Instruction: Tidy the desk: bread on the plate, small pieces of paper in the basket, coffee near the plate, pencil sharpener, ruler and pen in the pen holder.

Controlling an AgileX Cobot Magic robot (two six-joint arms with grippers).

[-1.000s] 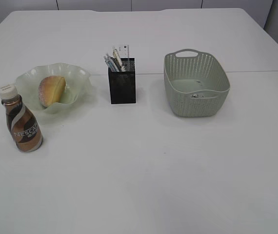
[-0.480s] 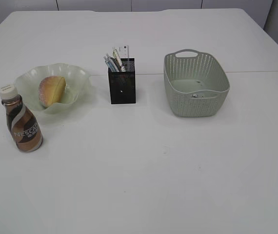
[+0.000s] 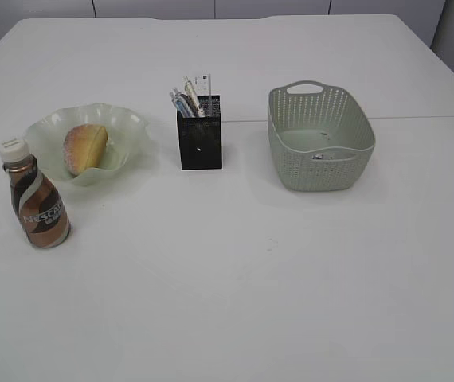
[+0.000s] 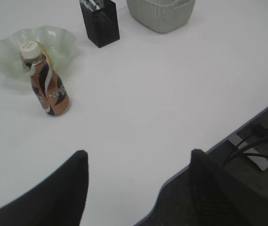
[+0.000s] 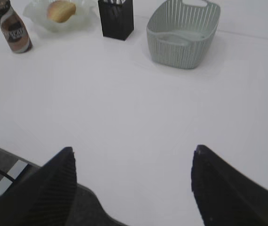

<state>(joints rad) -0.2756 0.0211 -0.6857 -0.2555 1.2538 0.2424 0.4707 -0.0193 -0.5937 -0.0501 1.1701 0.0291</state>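
Observation:
The bread (image 3: 84,147) lies on the pale green wavy plate (image 3: 131,127). The brown coffee bottle (image 3: 37,203) stands upright just in front of the plate's left side. The black mesh pen holder (image 3: 200,142) holds pens and a ruler (image 3: 204,84); the sharpener does not show. The grey-green basket (image 3: 346,171) has a small scrap (image 3: 320,156) inside. No arm shows in the exterior view. My left gripper (image 4: 138,157) is open and empty over the table's near edge. My right gripper (image 5: 133,153) is open and empty near the front edge.
The white table (image 3: 235,278) has a seam line behind the pen holder and basket. Its front edge and dark floor with cables (image 4: 256,141) show in the left wrist view. The same objects appear far off in the right wrist view.

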